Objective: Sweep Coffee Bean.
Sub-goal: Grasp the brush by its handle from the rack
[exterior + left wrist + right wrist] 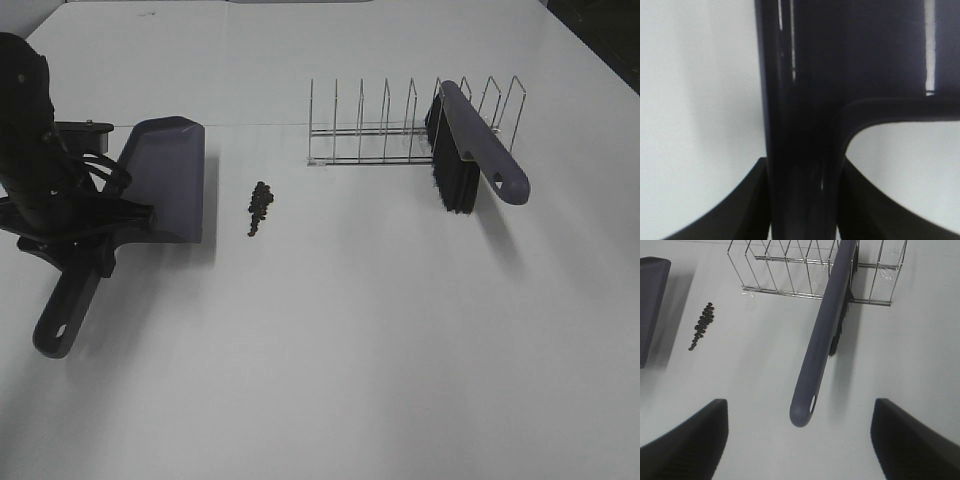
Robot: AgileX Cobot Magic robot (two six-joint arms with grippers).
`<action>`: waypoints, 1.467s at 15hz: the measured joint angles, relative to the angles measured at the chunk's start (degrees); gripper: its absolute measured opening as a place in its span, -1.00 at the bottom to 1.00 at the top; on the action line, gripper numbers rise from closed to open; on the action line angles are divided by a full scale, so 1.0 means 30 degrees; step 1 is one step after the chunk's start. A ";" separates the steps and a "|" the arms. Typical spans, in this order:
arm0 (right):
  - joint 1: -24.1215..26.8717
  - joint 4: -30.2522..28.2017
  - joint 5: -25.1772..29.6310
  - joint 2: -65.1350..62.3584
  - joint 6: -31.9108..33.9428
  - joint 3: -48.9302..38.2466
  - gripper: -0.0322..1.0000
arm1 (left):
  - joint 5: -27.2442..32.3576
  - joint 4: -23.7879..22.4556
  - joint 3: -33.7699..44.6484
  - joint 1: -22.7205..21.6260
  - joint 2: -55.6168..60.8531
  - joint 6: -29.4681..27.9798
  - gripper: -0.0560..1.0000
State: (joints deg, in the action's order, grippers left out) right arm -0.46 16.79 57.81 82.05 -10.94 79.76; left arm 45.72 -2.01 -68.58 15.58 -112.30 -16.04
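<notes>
A small line of dark coffee beans [260, 207] lies on the white table; it also shows in the right wrist view [702, 326]. A grey-purple dustpan [168, 178] sits just left of the beans, its mouth toward them. My left gripper [92, 238] is shut on the dustpan's handle [800, 125], with a finger on each side of it. A grey-purple brush [482, 140] with black bristles leans in a wire rack [380, 125]. My right gripper [800, 450] is open and empty, still well above the brush. It is out of the exterior view.
The wire rack [790, 270] stands at the back, right of the beans. The dustpan's edge [650, 300] shows in the right wrist view. White table [350, 350] spreads in front of the beans and the rack.
</notes>
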 joint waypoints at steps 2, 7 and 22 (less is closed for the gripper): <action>-0.0611 -0.1261 0.1738 0.3361 0.1203 0.3610 0.40 | 0.0000 0.0000 0.0000 0.0000 0.0000 0.0000 -0.23; -0.3438 -0.5271 0.3915 1.1478 0.4087 1.2739 0.40 | 0.0019 0.0038 0.0000 0.0000 0.0000 0.0000 -0.23; -0.3476 -0.5921 0.2406 1.8965 0.4374 1.5260 0.34 | 0.0516 0.0286 0.0000 0.0000 0.0000 0.0000 -0.23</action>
State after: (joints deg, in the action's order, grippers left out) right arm -10.89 -0.97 65.03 138.94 2.18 125.54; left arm 47.27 -1.15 -68.58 15.58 -112.30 -16.04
